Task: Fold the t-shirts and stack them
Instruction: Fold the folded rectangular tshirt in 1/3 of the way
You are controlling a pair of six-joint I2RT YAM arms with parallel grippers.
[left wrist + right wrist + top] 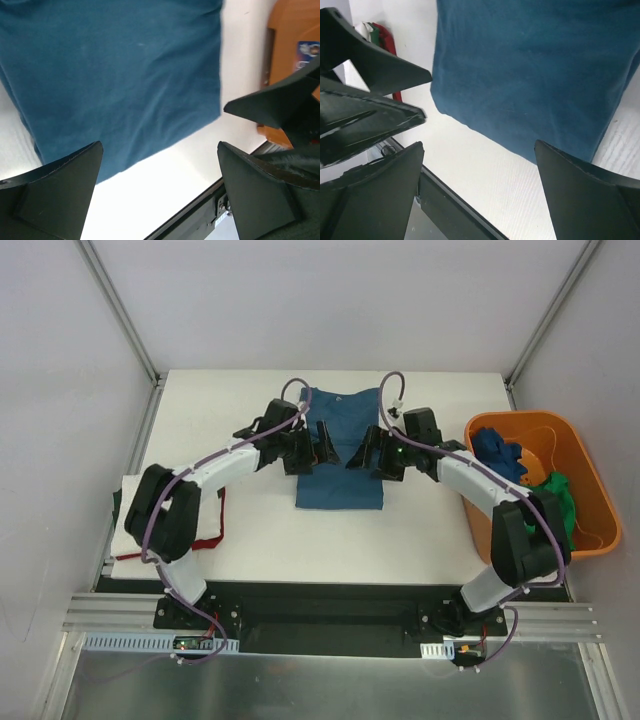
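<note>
A dark blue t-shirt (pixel 340 455) lies flat in the middle of the white table (pixel 270 535), sides folded in to a long rectangle. It fills the top of the left wrist view (pixel 115 75) and the right wrist view (pixel 530 70). My left gripper (pixel 312 448) hovers open over its left edge, holding nothing. My right gripper (pixel 364 452) hovers open over its right edge, holding nothing. Folded white, green and red shirts (pixel 205 530) lie at the table's left edge, also in the right wrist view (pixel 382 37). Blue (pixel 497 452) and green (pixel 556 498) shirts lie in the basket.
An orange plastic basket (pixel 590 475) stands at the table's right edge, also in the left wrist view (pixel 292 30). The table's near edge meets a black rail (pixel 330 600). White walls close in the back and sides.
</note>
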